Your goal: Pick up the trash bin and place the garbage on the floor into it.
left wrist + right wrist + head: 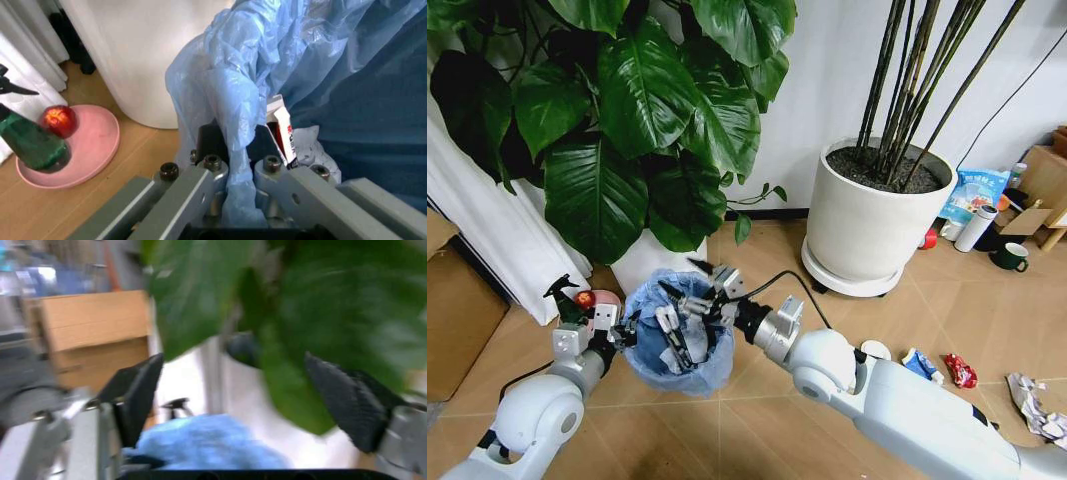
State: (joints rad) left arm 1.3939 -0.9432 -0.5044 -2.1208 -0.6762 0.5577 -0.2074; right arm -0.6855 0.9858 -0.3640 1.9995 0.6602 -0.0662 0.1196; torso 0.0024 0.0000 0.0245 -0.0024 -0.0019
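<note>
Trash bin (679, 345) sits low centre in the head view, standing on the floor (757, 420) between both arms, just in front of the white pot of the big-leaf plant (642, 130). Bin is small, round, dark, lined with a crinkly translucent light-blue bag (267, 65) that drapes over the rim. Inside: crumpled white paper and a small white tube with red print (285, 132) lying against the liner. Left gripper (623, 335) is clamped on the bin's rim at its left side; in the left wrist view the bag film is pinched between its grey metal fingers (200, 180), jaws narrow on rim plus liner. Right gripper (699, 283) hovers over the far edge of the bin mouth, jaws spread wide, nothing between them; the right wrist view shows its black textured pads (137, 395) well apart with blue bag below. Garbage still on the herringbone wood-look planks at right: white disc (875, 350), blue wrapper (919, 364), red wrapper (961, 371), crumpled silvery-white wrapper (1035, 405). Left of the bin: pink plate (93, 150) holding a red apple (59, 120) and a green spray bottle (30, 142). Second white round pot (872, 225), smooth, filled with dark soil and thin dark stems, stands behind at right.
</note>
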